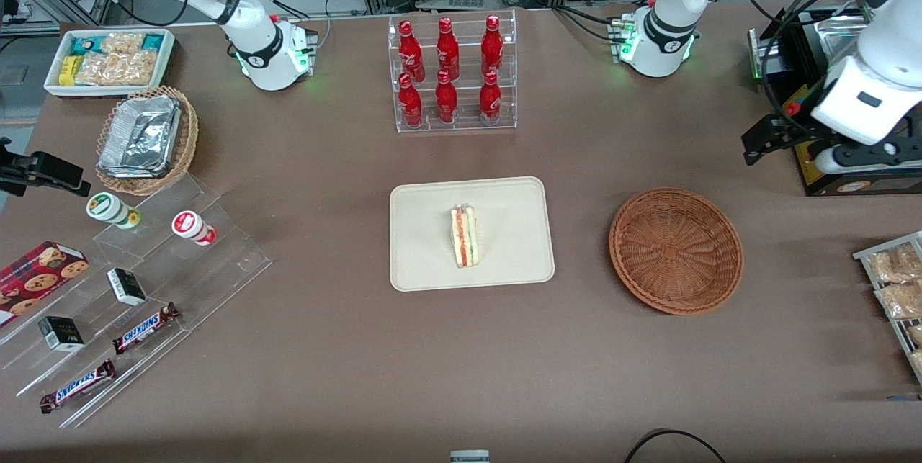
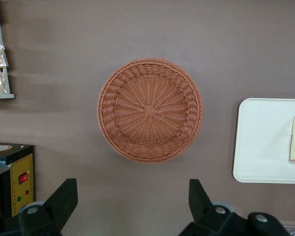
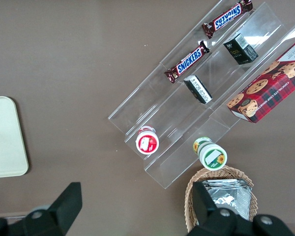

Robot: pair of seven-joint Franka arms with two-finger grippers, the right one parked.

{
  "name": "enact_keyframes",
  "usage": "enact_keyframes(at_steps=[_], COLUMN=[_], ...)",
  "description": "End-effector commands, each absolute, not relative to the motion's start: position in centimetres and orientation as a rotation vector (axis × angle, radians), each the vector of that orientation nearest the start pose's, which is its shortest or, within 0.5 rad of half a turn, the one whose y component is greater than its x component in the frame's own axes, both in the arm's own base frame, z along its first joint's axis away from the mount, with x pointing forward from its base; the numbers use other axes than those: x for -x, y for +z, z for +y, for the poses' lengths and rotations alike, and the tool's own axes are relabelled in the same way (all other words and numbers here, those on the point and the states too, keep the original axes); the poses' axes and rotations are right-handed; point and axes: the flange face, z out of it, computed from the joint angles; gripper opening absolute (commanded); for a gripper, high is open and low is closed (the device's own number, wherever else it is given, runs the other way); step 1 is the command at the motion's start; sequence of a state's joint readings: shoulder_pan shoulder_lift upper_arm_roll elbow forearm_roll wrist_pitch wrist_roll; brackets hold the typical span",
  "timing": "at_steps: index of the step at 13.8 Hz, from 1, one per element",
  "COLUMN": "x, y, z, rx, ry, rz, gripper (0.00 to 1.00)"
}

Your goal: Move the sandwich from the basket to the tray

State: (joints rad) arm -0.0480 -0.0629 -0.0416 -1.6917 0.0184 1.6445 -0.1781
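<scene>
Front view: sandwich lay on tray; basket sat empty below the wide-open, empty-handed gripper. Placement was already done.

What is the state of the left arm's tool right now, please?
Left tool: open and holding nothing, raised above the table near the empty wicker basket; the sandwich lies on the tray.

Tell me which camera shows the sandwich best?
The front view: the whole sandwich lies on the tray, filling stripes showing. The left wrist view catches only its edge, cut off. The right wrist view misses it. The open gripper hangs empty above the table near the basket.
</scene>
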Motion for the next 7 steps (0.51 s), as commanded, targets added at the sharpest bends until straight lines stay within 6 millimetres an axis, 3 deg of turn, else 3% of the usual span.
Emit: enact_keyframes(at_steps=[1, 4, 7], x=[-54.7, -55.4, -55.8], y=[61.8, 61.7, 61.3], z=[-3.2, -1.6, -1.5], rx=[3.144, 3.134, 3.133], ry=[-0.043, -0.034, -0.029], rz=[-0.114, -0.05, -0.019], gripper=[1.0, 1.0, 1.0])
